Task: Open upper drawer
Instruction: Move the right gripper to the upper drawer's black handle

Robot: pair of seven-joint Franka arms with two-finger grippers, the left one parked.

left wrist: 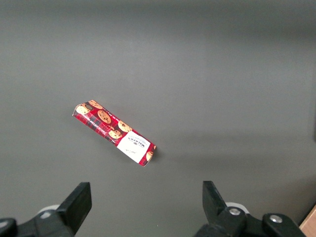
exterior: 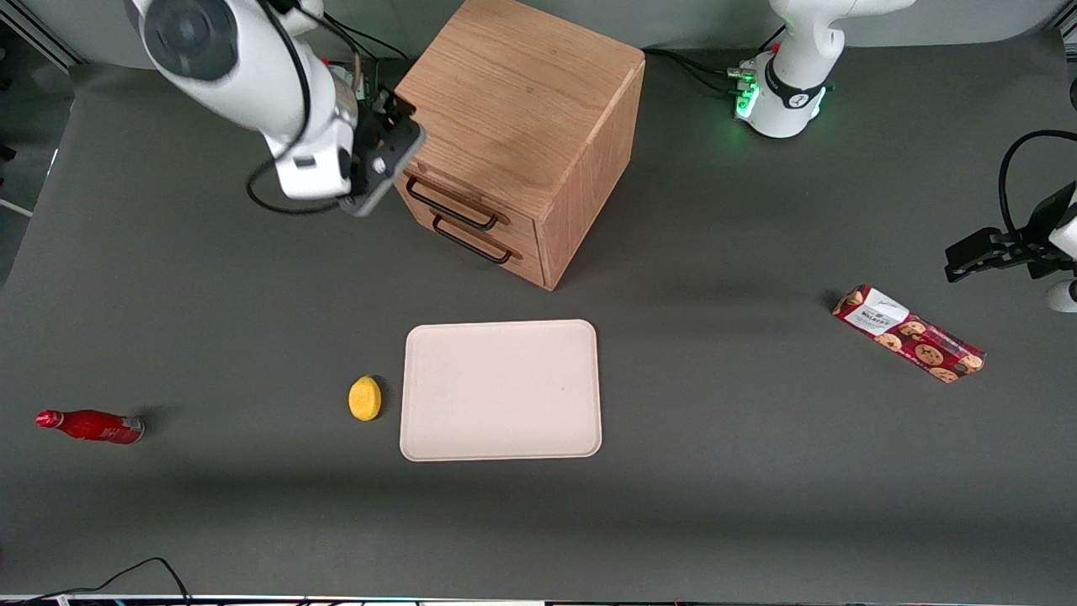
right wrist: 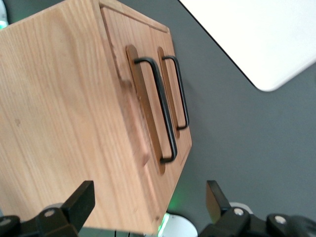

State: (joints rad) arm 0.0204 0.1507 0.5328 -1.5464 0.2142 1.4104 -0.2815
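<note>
1. While its jaws stand spread, the gripper (exterior: 383, 160) hovers beside the cabinet (exterior: 522, 126), just off the drawer fronts.
2. Upper drawer (exterior: 458, 198) sits shut, above the lower drawer (exterior: 480, 236).
3. Lemon (exterior: 364, 398) lies beside the tray (exterior: 501, 390).

Open gripper (exterior: 383, 156) hangs beside the upper drawer (exterior: 454, 202) upper left of frame, bare table (exterior: 252, 286) below.

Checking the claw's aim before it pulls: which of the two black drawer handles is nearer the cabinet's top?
The upper drawer's handle, just under the cabinet top; the other handle sits below it. The open claw hovers beside it, touching neither.
</note>
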